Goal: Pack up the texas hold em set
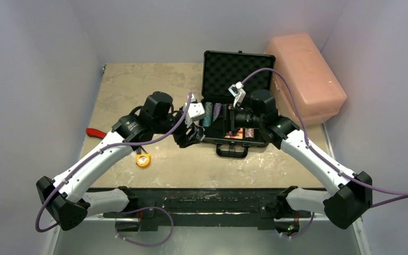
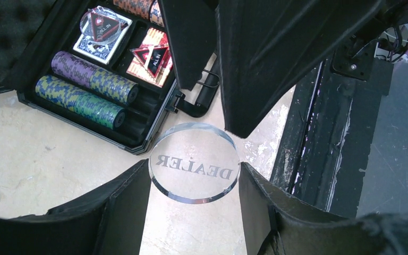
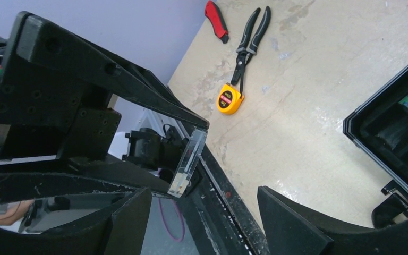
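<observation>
Left claw (image 2: 194,178): closed on the clear dealer disc (image 2: 194,162), one finger at each edge. The disc's flat face is turned to the wrist camera, and its lettering reads reversed.
Right claw (image 3: 204,192): jaws apart with nothing between them. It faces the left claw from just beside it, its fingers still short of the disc's far edge. I can make out no contact.
Step in hand: this looks like a handover of the disc from claw to claw, not yet completed.
Case (image 2: 85,127): just past the left claw's tips and off to one side, open, with the foam-lined lid upright.
Already packed: purple chips (image 2: 93,77) and green chips (image 2: 79,101) lie in rows nearest the left claw. Two card decks (image 2: 91,52) sit farther in, each with a triangular marker (image 2: 102,21) on top.
Left to do: disc into the case, lid down, latches shut. The slots past the ends of the chip rows appear free.
Arm pose: both forearms reach forward and bend inward, wrists turned toward each other by the case's handle side, above the table (image 1: 138,85).
Aside: the tape measure (image 3: 229,100) and pliers (image 3: 247,48) lie well apart from both claws, out past the left one. The pink box (image 1: 308,74) stands beyond the case from the right claw.
</observation>
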